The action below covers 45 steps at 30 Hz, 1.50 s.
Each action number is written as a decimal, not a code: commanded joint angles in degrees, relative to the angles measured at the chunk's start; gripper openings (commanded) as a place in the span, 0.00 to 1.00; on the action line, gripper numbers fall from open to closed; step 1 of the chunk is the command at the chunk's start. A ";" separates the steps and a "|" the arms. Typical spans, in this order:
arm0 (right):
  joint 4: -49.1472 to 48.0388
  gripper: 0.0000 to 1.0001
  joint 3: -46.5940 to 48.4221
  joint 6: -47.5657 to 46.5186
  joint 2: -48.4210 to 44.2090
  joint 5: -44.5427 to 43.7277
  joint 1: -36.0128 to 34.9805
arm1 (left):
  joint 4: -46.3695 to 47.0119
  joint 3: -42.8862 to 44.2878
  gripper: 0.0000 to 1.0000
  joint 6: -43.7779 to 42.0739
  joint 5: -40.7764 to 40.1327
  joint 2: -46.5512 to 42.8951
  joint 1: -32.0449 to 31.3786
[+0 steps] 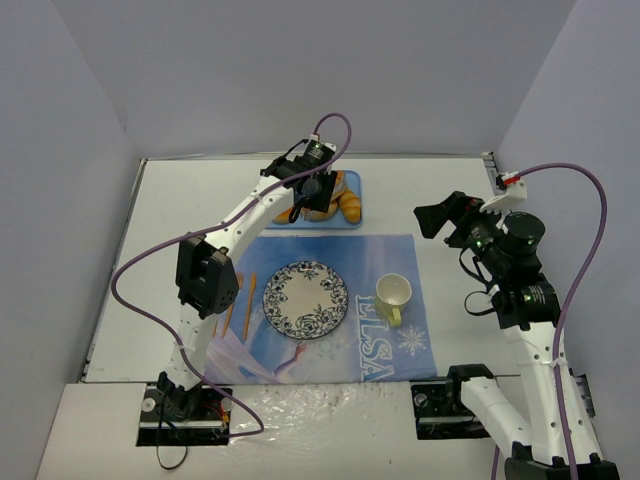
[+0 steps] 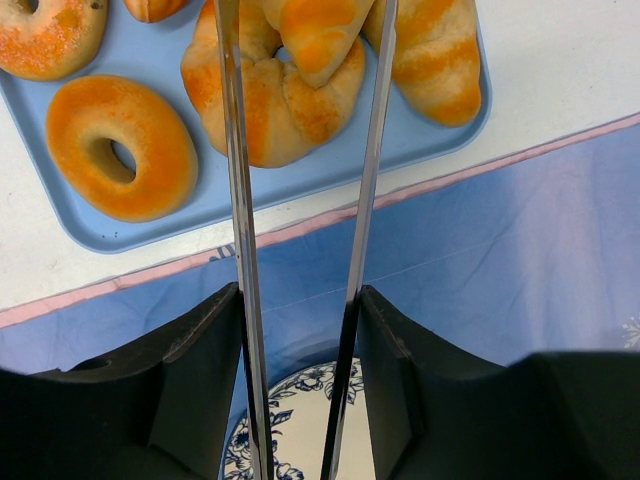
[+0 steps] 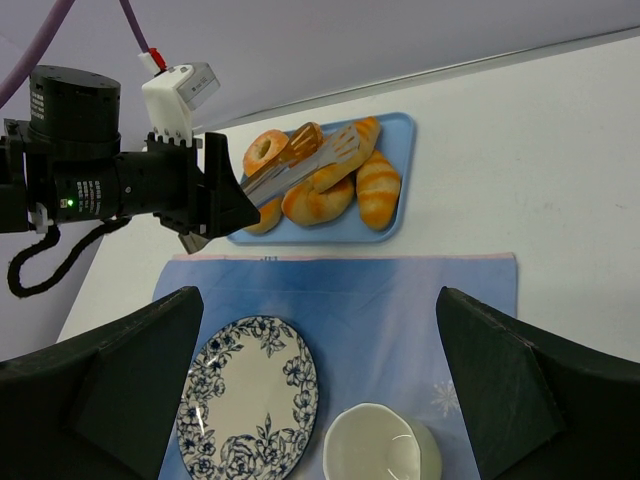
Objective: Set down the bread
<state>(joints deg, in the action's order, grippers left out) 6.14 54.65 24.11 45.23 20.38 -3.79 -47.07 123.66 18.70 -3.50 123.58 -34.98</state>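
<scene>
My left gripper [image 2: 300,300] [image 1: 315,186] is shut on a pair of metal tongs [image 2: 236,180] [image 3: 300,165] over the blue tray [image 2: 90,225] [image 1: 354,216]. The tong blades reach over the tray and pinch a golden bread roll [image 2: 315,35] [image 3: 305,138] near their tips. Under it on the tray lie a curled croissant [image 2: 270,115], a ring-shaped bagel [image 2: 120,145] and a long roll [image 2: 435,55]. The blue-flowered plate [image 1: 306,299] [image 3: 248,400] lies empty on the mat. My right gripper [image 3: 315,300] [image 1: 440,215] hangs open to the right of the mat, holding nothing.
A blue printed placemat [image 1: 370,265] covers the table's centre. A pale yellow cup [image 1: 393,295] [image 3: 380,445] stands right of the plate. Orange sticks [image 1: 240,300] lie at the mat's left edge. Grey walls close in the table.
</scene>
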 commanded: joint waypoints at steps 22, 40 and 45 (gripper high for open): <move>-2.98 1.00 2.56 -0.64 0.19 -0.34 -0.25 | 0.52 3.50 0.43 -1.03 -0.61 -2.49 -0.79; -2.98 1.00 2.21 -0.47 0.04 -0.25 -0.25 | -0.04 3.53 0.11 -1.20 -1.66 -3.22 -0.87; -2.98 1.00 2.04 -0.47 0.09 -0.34 -0.25 | 0.16 2.92 0.02 -1.84 -3.37 -5.62 -1.34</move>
<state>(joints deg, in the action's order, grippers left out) 6.77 54.65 23.94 45.25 20.38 -3.79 -47.85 123.87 18.08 -4.36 123.57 -35.39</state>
